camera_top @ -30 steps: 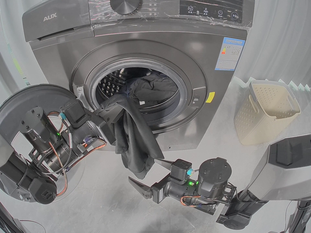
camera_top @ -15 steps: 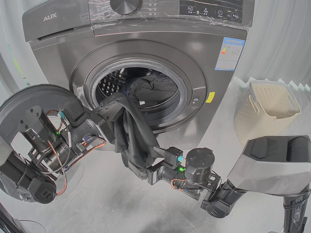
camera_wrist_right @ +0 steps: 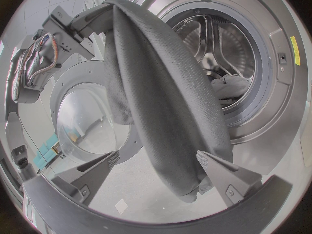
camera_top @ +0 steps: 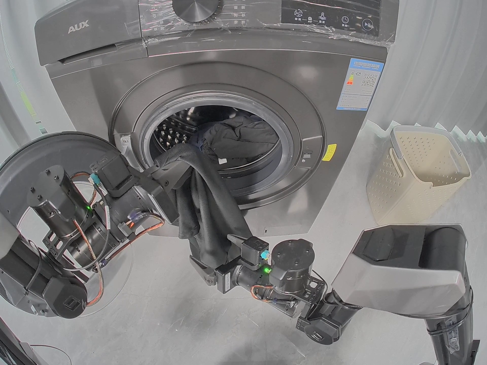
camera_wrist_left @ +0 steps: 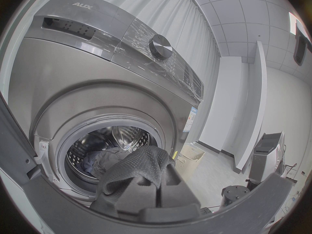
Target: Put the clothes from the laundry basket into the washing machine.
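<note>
Swinging in from the right, the right gripper now spreads its jaws wide either side of the hanging lower end of a dark garment, not closed on it. Above, the left gripper clamps the garment's top at the lower left rim of the opening of the washing machine. More dark clothes lie in the drum. A cream laundry basket stands on the floor right of the machine.
</note>
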### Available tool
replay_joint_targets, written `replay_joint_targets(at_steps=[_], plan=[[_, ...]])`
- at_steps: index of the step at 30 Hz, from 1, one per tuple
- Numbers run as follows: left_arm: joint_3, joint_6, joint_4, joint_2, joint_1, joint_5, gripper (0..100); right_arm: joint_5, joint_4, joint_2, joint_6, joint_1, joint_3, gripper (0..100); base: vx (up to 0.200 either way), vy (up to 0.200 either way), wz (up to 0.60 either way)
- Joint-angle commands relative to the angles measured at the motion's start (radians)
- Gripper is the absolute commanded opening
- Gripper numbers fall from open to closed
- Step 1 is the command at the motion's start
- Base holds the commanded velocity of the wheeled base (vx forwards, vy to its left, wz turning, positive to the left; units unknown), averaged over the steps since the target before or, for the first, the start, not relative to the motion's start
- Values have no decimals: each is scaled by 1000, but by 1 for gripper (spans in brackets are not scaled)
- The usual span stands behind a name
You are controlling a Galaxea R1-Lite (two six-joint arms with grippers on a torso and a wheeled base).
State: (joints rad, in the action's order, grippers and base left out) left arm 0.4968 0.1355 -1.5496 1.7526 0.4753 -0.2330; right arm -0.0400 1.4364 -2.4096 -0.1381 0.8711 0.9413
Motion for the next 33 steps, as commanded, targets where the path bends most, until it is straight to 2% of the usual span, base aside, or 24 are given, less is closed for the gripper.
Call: replay_joint_targets(at_steps=[1,11,23,24,29,33], plan=[[0,1,-1,7,-4,0,0,-1,2,13,-2,23,-21,100,0,0,0],[2,1,0,5,-7,0,0,0,7,-2,0,20,7,100,0,0,0],[5,1,-1,-4,-6,0,0,-3,2,-100,-11,-35,133,100,0,0,0],[5,1,-1,-4,-6,0,0,-3,4,-95,-11,-35,134,0,0,0,0],[2,1,-1,5,-9,-2,0,-3,7,-71,-12,-26,114,0,0,0,0],[-3,3,0,8,-23,-2,0,-3,12,-2,-14,-18,44,0,0,0,0]])
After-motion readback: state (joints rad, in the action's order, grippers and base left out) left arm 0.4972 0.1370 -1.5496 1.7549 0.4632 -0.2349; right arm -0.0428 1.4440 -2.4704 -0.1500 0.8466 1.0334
